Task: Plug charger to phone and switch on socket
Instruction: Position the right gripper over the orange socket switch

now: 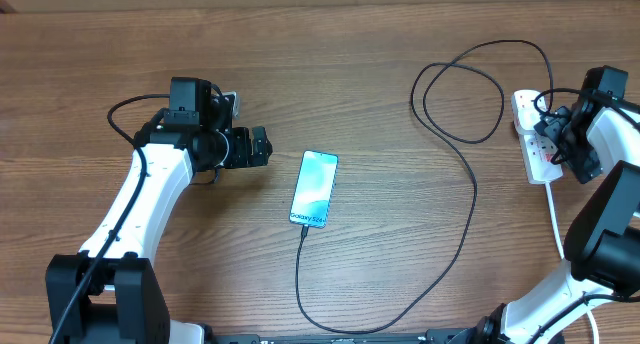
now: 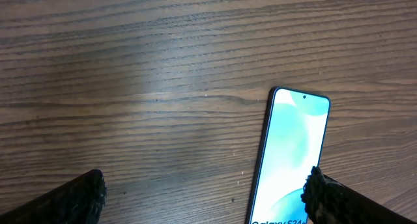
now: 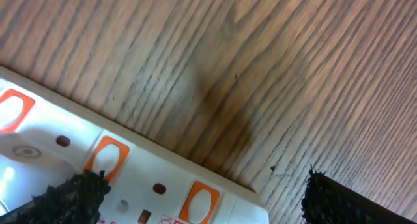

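White L arm (image 1: 150, 184) angled twd phone (image 1: 314, 189), L fingers (image 2: 78, 198) spread; R fingers (image 3: 68, 195) spread over socket (image 3: 39, 152).

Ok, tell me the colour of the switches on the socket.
The switches are orange, set in the white socket; the right wrist view shows them best.

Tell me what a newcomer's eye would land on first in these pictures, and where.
The phone, with its bright teal screen, lies in the centre of the overhead view. A long black charger cable reaches its near end, then snakes right in a big loop toward the white power strip at the right edge.
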`<state>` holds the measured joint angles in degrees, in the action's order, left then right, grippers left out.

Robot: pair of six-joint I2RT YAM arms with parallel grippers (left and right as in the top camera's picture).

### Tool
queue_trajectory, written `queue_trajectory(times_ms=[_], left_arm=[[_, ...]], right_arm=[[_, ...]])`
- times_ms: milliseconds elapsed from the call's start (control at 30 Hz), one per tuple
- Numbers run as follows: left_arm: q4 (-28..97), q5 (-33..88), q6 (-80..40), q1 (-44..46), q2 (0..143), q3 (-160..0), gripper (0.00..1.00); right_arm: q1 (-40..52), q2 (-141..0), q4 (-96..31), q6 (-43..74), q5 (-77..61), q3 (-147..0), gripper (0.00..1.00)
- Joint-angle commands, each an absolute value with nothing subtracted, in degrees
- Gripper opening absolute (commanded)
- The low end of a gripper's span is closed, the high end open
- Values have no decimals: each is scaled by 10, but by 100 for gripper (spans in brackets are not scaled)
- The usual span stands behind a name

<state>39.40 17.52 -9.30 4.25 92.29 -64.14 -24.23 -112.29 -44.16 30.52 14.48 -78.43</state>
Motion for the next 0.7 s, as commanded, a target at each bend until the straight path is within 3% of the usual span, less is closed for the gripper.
queue_trajectory(times_ms=[0,667], left_arm=[[394,174,-94,41,910,-653,100],[394,174,-94,41,910,-653,100]], right_arm=[[-255,-1124,-433,317,160,-798,100],[-264,-1157,-403,331,106,-798,100]])
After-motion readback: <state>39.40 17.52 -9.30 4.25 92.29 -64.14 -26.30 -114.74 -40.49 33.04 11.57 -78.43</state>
